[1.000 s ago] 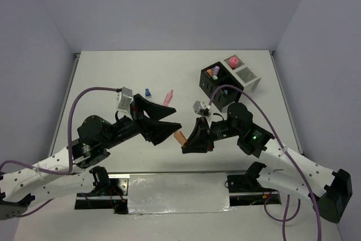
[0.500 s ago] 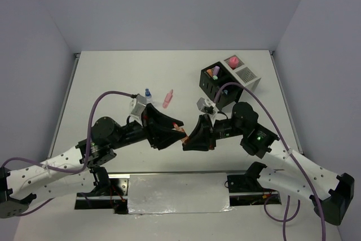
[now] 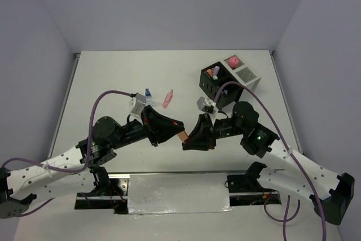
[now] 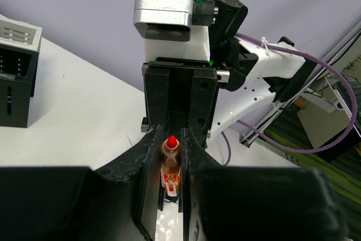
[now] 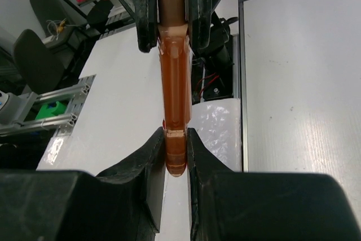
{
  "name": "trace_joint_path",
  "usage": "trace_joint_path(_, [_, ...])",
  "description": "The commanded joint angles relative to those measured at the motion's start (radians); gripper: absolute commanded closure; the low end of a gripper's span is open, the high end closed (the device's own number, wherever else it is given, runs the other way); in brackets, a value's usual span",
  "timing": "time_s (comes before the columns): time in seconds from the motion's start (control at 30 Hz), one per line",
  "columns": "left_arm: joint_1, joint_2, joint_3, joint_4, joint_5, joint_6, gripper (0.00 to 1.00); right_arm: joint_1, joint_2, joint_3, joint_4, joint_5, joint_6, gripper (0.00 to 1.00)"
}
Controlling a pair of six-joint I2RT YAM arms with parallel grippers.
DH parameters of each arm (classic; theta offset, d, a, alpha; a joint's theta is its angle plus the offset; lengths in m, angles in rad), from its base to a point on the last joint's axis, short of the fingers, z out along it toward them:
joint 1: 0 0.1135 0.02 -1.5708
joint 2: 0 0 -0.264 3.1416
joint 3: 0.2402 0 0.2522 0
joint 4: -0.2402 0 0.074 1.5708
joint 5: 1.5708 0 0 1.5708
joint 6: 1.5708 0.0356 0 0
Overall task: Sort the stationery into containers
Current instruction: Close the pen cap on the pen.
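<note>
Right wrist camera is showing the orange highlighter (image 5: 174, 100) running straight between both grippers. The right gripper (image 5: 175, 142) is pinching its near end with fingers drawn narrow against it, while the left gripper (image 5: 172, 43) is clamping the far, thicker part from both sides. Top external is placing that meeting over the near middle of the table (image 3: 113, 71), the highlighter bridging the two sets of fingertips, well apart from the black mesh box (image 3: 210, 86) and white mesh box (image 3: 248, 75) sitting at the far right.
</note>
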Motion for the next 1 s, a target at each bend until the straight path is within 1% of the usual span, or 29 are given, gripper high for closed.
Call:
trace_joint_path(0.0, [0.002,-0.029,0.028,0.038,-0.049,0.007,1.00,-0.006,0.007,-0.006,0.050,-0.003,-0.006,1.00])
trace_joint_path(0.03, [0.005,-0.037,0.025,0.041,-0.089,0.001,1.00,-0.007,0.010,-0.016,0.050,-0.009,-0.012,1.00])
trace_joint_path(0.13, [0.023,-0.069,0.024,0.032,-0.127,-0.013,1.00,-0.017,0.017,-0.071,0.057,-0.034,-0.042,1.00])
trace_joint_path(0.33, [0.057,-0.083,0.103,-0.022,-0.118,-0.007,1.00,-0.035,0.008,-0.182,0.092,-0.064,-0.049,1.00])
trace_joint_path(0.43, [0.062,-0.069,0.116,-0.010,-0.108,-0.014,1.00,-0.037,0.017,-0.173,0.068,-0.009,-0.047,1.00])
trace_joint_path(0.47, [0.063,-0.064,0.114,-0.003,-0.091,-0.018,1.00,-0.035,0.021,-0.156,0.059,0.021,-0.041,0.97])
trace_joint_path(0.5, [0.063,-0.057,0.113,0.006,-0.080,-0.024,1.00,-0.035,0.030,-0.147,0.054,0.032,-0.035,0.70])
trace_joint_path(0.53, [0.063,-0.045,0.105,0.021,-0.063,-0.031,1.00,-0.035,0.030,-0.123,0.051,0.038,-0.029,0.54])
trace_joint_path(0.57, [0.063,-0.038,0.100,0.027,-0.051,-0.036,1.00,-0.035,0.030,-0.107,0.037,0.047,-0.015,0.42])
trace_joint_path(0.6, [0.063,-0.034,0.094,0.029,-0.049,-0.041,1.00,-0.037,0.018,-0.092,0.021,0.090,-0.015,0.16])
trace_joint_path(0.63, [0.063,-0.029,0.080,0.038,-0.048,-0.048,1.00,-0.035,0.010,-0.061,-0.022,0.124,-0.018,0.08])
trace_joint_path(0.7, [0.063,-0.028,0.064,0.047,-0.057,-0.057,1.00,-0.035,-0.024,-0.038,-0.056,0.216,-0.035,0.05])
trace_joint_path(0.77, [0.063,-0.026,0.047,0.056,-0.058,-0.070,1.00,-0.040,-0.053,-0.015,-0.105,0.289,-0.026,0.05])
trace_joint_path(0.83, [0.063,-0.021,0.039,0.049,-0.065,-0.076,1.00,-0.040,-0.073,-0.010,-0.092,0.301,0.000,0.05])
trace_joint_path(0.87, [0.063,-0.017,0.037,0.043,-0.068,-0.077,1.00,-0.041,-0.099,-0.015,-0.073,0.301,0.040,0.06])
trace_joint_path(0.9, [0.062,-0.015,0.033,0.043,-0.068,-0.082,1.00,-0.038,-0.114,-0.019,-0.053,0.298,0.062,0.08])
trace_joint_path(0.93, [0.063,-0.009,0.028,0.047,-0.068,-0.085,1.00,-0.040,-0.128,-0.029,0.004,0.287,0.100,0.09])
trace_joint_path(0.97, [0.063,-0.006,0.024,0.055,-0.063,-0.088,1.00,-0.040,-0.151,-0.035,0.035,0.272,0.121,0.13])
